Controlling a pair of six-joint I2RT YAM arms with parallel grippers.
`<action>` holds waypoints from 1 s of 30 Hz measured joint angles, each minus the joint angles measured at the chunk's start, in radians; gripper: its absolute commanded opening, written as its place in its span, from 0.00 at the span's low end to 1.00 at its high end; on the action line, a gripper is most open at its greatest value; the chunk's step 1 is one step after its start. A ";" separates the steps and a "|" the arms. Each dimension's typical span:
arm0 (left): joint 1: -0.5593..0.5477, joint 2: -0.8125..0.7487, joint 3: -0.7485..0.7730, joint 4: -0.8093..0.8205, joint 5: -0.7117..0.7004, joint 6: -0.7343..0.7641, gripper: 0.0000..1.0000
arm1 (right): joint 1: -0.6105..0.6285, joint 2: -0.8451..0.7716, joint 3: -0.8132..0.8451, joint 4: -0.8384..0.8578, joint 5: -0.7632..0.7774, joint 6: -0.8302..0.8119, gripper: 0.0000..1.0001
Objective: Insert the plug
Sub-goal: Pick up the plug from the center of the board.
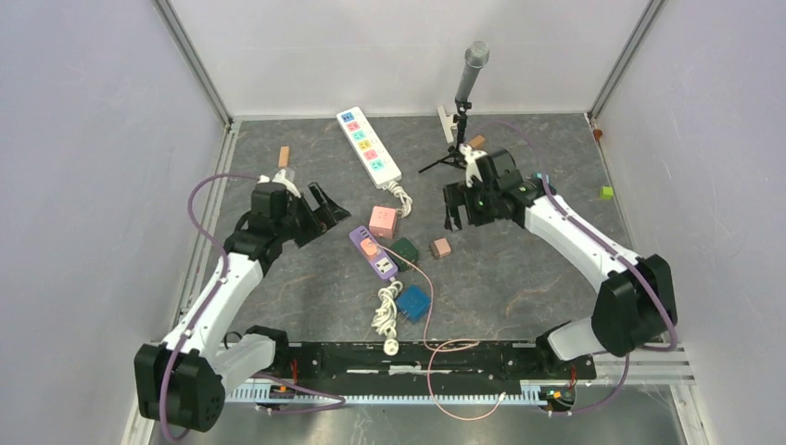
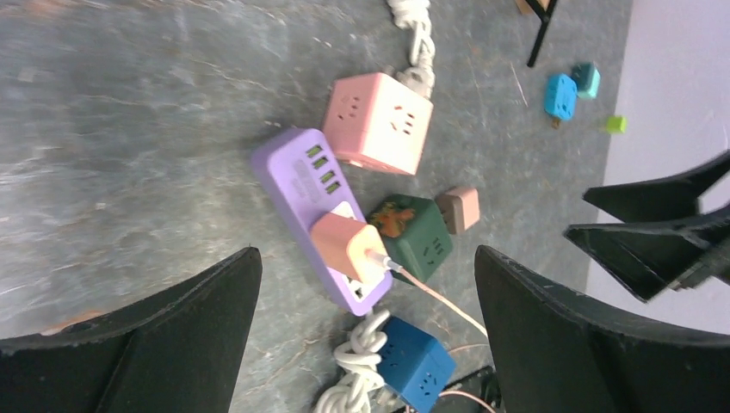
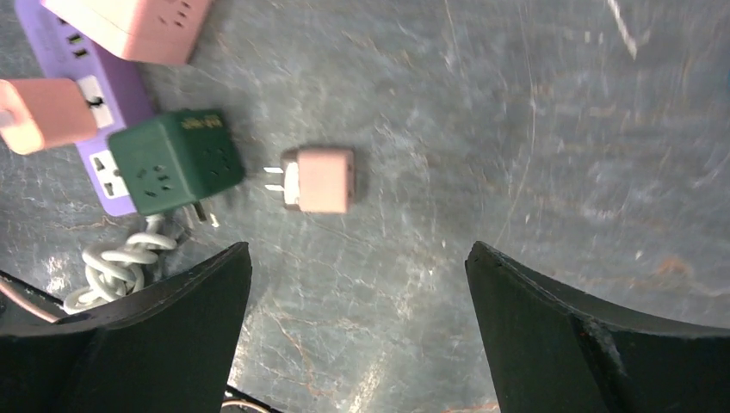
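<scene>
A purple power strip (image 1: pixel 380 263) lies mid-table with a peach charger (image 1: pixel 370 247) plugged into it, and a pink cable runs off toward the near edge. A small pink plug (image 1: pixel 440 247) lies loose on the table to its right, its prongs pointing at a green cube socket (image 3: pixel 176 159); the plug also shows in the right wrist view (image 3: pixel 320 179). My left gripper (image 1: pixel 324 209) is open and empty, up left of the strip (image 2: pixel 293 172). My right gripper (image 1: pixel 454 209) is open and empty, above the pink plug.
A pink cube socket (image 1: pixel 382 222) sits behind the strip and a blue cube (image 1: pixel 413 302) by a coiled white cord (image 1: pixel 386 311) in front. A white power strip (image 1: pixel 369 144) and a microphone stand (image 1: pixel 456 153) are at the back. Small blocks lie far right.
</scene>
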 measured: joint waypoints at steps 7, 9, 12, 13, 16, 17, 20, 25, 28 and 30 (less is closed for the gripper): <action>-0.164 0.166 0.038 0.066 0.035 -0.028 0.97 | -0.164 -0.124 -0.297 0.090 -0.158 0.083 0.98; -0.221 0.229 0.092 0.068 0.036 -0.027 0.96 | -0.203 -0.150 -0.368 0.104 -0.201 0.102 0.98; -0.290 0.328 0.198 0.068 0.037 -0.006 0.96 | -0.252 -0.189 -0.449 0.113 -0.245 0.121 0.98; -0.312 0.366 0.243 0.059 0.036 0.012 0.96 | -0.267 -0.204 -0.470 0.114 -0.257 0.125 0.98; -0.373 0.483 0.393 0.017 0.034 0.083 0.95 | -0.306 -0.237 -0.498 0.113 -0.278 0.126 0.98; -0.394 0.521 0.444 -0.002 0.032 0.110 0.95 | -0.314 -0.242 -0.502 0.113 -0.280 0.125 0.98; -0.453 0.631 0.587 -0.069 0.026 0.199 0.95 | -0.347 -0.265 -0.528 0.114 -0.285 0.123 0.98; -0.554 0.825 0.821 -0.206 0.005 0.356 0.94 | -0.395 -0.282 -0.566 0.101 -0.294 0.119 0.98; -0.605 0.925 0.914 -0.275 -0.011 0.437 0.94 | -0.418 -0.282 -0.570 0.091 -0.298 0.115 0.98; -0.638 0.991 0.968 -0.328 -0.024 0.491 0.94 | -0.431 -0.282 -0.570 0.091 -0.305 0.105 0.98</action>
